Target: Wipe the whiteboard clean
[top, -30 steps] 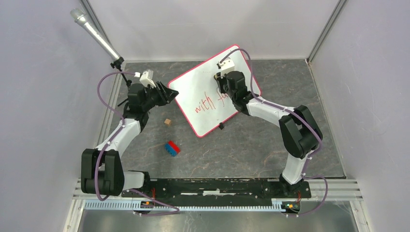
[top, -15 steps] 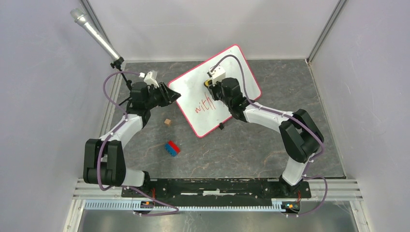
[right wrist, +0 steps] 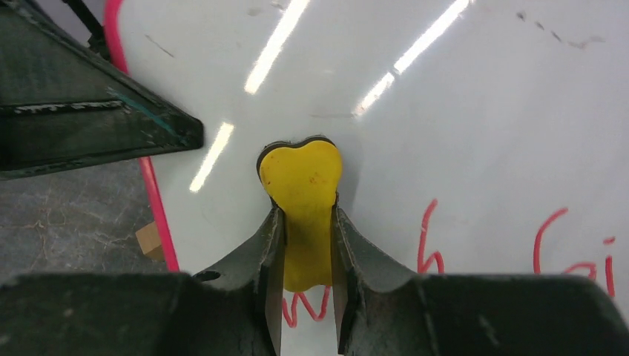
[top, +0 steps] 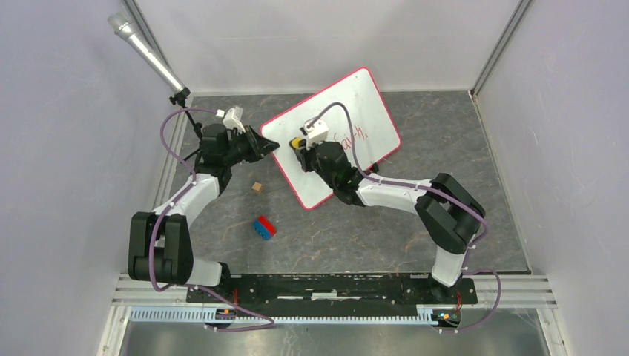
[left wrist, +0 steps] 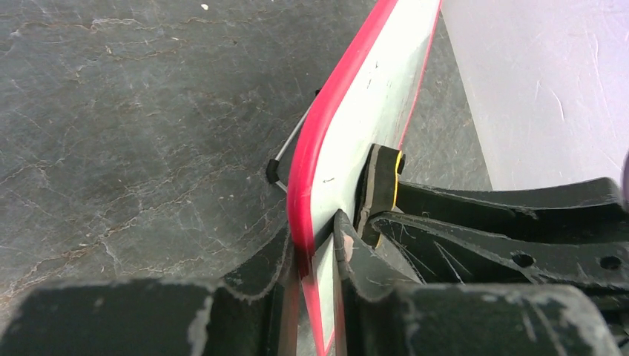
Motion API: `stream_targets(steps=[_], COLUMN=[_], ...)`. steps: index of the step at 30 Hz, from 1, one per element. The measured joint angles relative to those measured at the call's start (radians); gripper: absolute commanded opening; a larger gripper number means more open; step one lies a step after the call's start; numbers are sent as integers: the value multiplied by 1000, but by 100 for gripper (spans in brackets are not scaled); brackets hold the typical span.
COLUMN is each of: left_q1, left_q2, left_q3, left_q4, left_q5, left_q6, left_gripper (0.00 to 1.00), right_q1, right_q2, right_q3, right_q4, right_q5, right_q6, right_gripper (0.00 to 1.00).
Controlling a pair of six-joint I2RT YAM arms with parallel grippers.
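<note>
Grey desk [top: 386, 222] carries the whiteboard [top: 367, 100], propped at its far middle. My left pincer [left wrist: 315, 239] clamps the whiteboard's left rim; my right pincer [right wrist: 305, 222] grips a yellow eraser [right wrist: 300, 167] against its face. Wiping seems underway; the next pass should cover the red writing [right wrist: 424, 233] beside the eraser.

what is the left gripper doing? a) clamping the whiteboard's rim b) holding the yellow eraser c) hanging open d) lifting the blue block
a: the left wrist view shows the left gripper shut on the red rim of the whiteboard; the right gripper holds the yellow eraser.
</note>
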Motion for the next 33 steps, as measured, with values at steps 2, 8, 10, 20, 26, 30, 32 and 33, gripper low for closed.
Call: stream_targets(steps=[2,8,10,20,26,30,32,33], left_q1=[0,0,0,0,0,-1,-1,-1], left_q2=[6,15,15,14,13,10,10,10], left_q3=[0,1,2,4,5,5,5,5], left_q4=[1,7,7,6,5,-3,-6,-7], left_q5=[-3,-6,-6,-7,-9,-19,-25,-26], left_q6=[0,0,0,0,0,1,1,1], left_gripper=[2,2,2,2,2,2,2,2], right_q1=[-2,-28,-57,-84,42,102,111,109], right_q2=[-8,-60,-85,-113,-39,27,39,39], right_q3=[-56,-248,-325,-429,-212,-95,-84,-86], right_q4=[56,160,189,209,141,146,154,155], right_q5=[41,152,156,190,225,193,195,195], right_q6=[64,250,316,382,272,251,250,254], right_gripper=[22,22,22,22,22,22,22,22])
